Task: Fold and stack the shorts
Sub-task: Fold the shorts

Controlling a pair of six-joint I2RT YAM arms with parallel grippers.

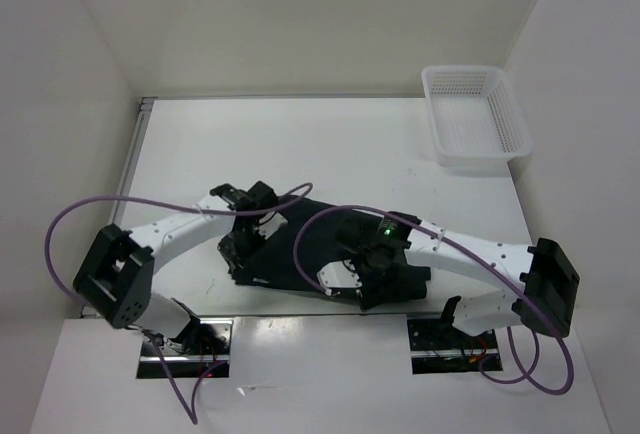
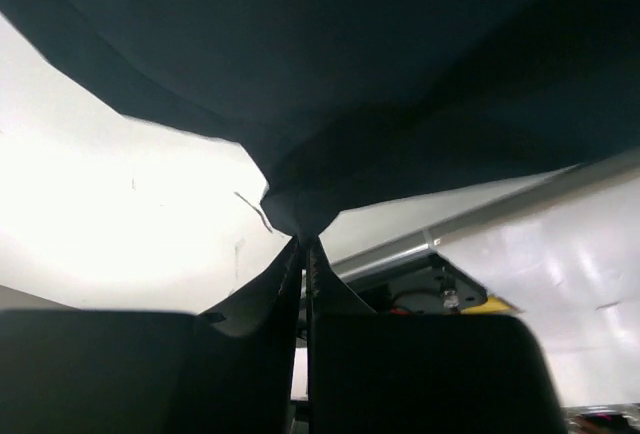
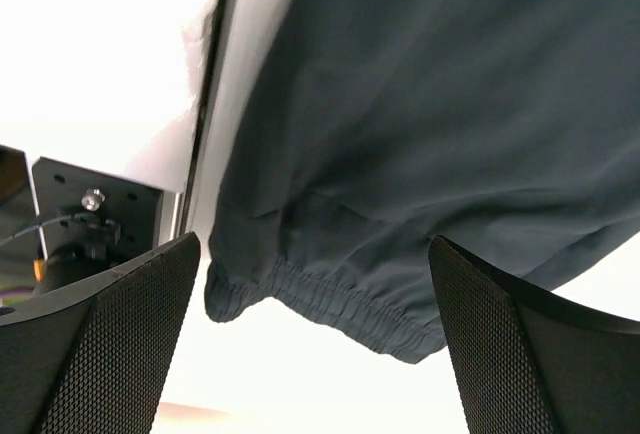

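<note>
One pair of black shorts [image 1: 320,244] lies spread and rumpled on the white surface [image 1: 300,144], near its front edge and between the two arms. The left fingers [image 2: 297,272] are closed on a pinch of the cloth, which gathers to a point at their tips. The right fingers [image 3: 520,344] stand wide apart; the elastic waistband shows in the gap between them and touches neither. The step in hand appears to be folding one half over the other. For a clean fold, the right fingers should probably take the waistband edge squarely before either arm lifts. Both grips should then travel together, low and level, so that the edges meet. A lone pull from the left risks dragging the garment askew. The white mesh basket [image 1: 478,159] sits at the far right corner, well apart.
</note>
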